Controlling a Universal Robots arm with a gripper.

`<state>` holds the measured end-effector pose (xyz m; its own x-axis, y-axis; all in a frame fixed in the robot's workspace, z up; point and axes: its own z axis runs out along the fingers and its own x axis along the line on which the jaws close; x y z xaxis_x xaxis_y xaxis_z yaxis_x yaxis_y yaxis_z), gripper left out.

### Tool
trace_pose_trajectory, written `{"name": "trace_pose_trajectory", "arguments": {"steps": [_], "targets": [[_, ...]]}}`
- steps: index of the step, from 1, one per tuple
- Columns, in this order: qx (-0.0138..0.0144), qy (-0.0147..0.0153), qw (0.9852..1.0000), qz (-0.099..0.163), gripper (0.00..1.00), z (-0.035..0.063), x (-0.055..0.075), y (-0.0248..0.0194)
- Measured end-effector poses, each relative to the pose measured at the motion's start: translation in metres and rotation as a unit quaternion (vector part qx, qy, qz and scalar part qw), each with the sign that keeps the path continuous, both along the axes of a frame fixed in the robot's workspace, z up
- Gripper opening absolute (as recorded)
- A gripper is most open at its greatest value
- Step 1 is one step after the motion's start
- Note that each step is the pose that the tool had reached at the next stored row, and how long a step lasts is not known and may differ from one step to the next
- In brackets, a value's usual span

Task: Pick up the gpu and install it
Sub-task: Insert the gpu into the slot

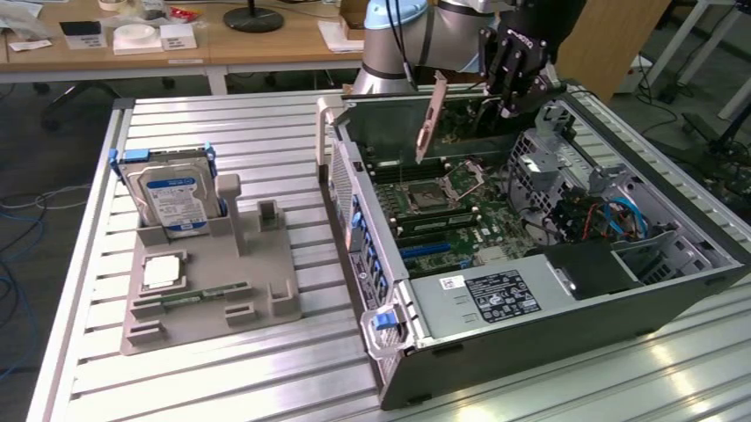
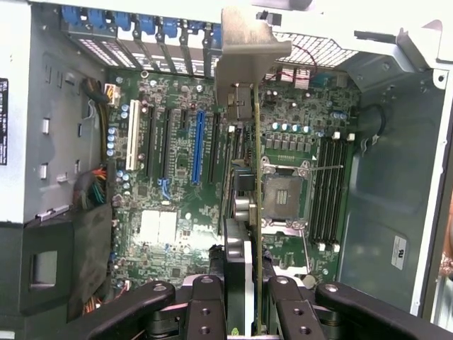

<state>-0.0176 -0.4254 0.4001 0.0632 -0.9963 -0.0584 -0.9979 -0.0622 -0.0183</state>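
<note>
1. Gripper (image 2: 244,312): black fingers pinched on the edge of the gpu (image 2: 244,212), the card clamped between them edge-on. In the exterior view the gripper (image 1: 516,92) hung over the far end of the open computer case (image 1: 657,308), with the gpu (image 1: 452,123) raised clear of the motherboard, probably so it could be lined up over a slot.

2. Gpu bracket (image 2: 248,60): pale metal strip at the card's far end, pointing toward the case's rear slot openings, seemingly the orientation an install needs.

3. Motherboard (image 2: 177,205): beneath the card, not touching it; blue expansion slot (image 2: 197,145) and white slot (image 2: 132,134) lay beside the card's line, the empty CPU socket (image 2: 283,195) on its other side.

4. Parts holder (image 1: 206,281): grey tray on the slatted table (image 1: 235,123), at the exterior view's left, well apart from the case; a hard drive (image 1: 174,198) stood upright in it, and a memory stick (image 1: 206,294) stood on its long edge near its front.
</note>
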Motion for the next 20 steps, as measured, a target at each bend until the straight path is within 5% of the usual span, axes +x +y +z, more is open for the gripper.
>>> {"name": "trace_pose_trajectory", "arguments": {"steps": [9,13,20], "targets": [[-0.0003,-0.0001,0.9995,-0.033,0.28,-0.0054,-0.005,0.0007],[-0.0004,-0.0001,0.9981,-0.061,0.28,-0.0128,-0.005,0.0007],[-0.0010,0.0005,0.9984,-0.056,0.28,-0.0249,-0.011,0.0007]]}}
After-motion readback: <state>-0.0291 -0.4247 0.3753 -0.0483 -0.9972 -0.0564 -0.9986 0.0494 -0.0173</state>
